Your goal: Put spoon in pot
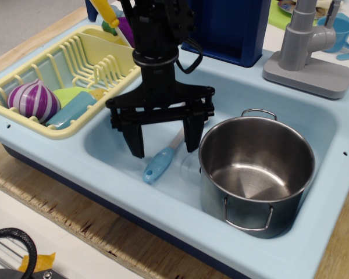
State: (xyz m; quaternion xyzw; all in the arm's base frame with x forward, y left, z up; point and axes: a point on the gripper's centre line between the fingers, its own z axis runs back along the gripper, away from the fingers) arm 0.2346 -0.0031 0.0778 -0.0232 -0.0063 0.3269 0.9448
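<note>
The spoon lies on the floor of the light-blue sink, its chubby light-blue handle pointing to the front left. Its whitish neck runs up under my gripper and the bowl is hidden behind it. My black gripper is open and hangs low in the sink, one finger left of the handle and the other finger right of the neck. The shiny steel pot with wire loop handles stands upright and empty in the right half of the sink, just right of my gripper.
A yellow dish rack at the left holds a purple striped onion toy and a teal piece. A grey faucet stands at the back right, a dark blue box behind the sink, a blue cup far right.
</note>
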